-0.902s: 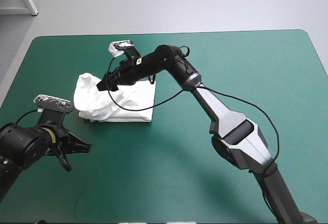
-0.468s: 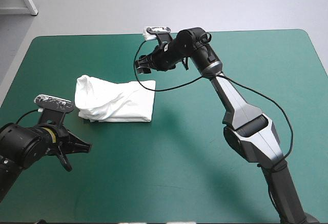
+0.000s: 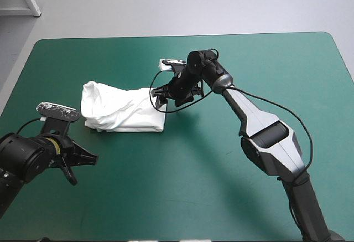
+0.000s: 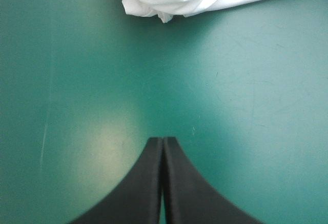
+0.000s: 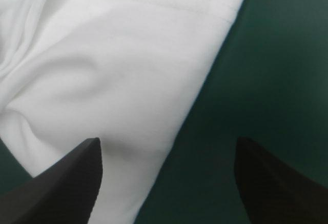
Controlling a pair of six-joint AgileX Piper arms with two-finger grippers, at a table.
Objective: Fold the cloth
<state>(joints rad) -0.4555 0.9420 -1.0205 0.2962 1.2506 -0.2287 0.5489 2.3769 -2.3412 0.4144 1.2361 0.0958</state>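
White T-shirt (image 3: 124,112), folded into a bundle, lies on the teal-green counter (image 3: 232,65), left of ctr & well in from every edge. Its left end is puffed & rumpled. Its right end is flat w/ a straight edge & a stitched hem at the corner.

Right arm reaches in from the near right & bends back toward the bundle. The right hand (image 3: 163,97) sits low over the T-shirt's right edge, black fingers spread wide, gripping nothing. In its wrist view one finger (image 5: 77,178) is over white cloth, the other over bare cover, w/ the straight edge running btwn them. Can't tell if the fingers touch the cloth.

The left hand (image 4: 163,142) is near the counter's left edge, on the near side of the bundle & apart from it. Its fingers are pressed together into one point, empty. Ahead of it lies bare cover, then the T-shirt's rumpled end.
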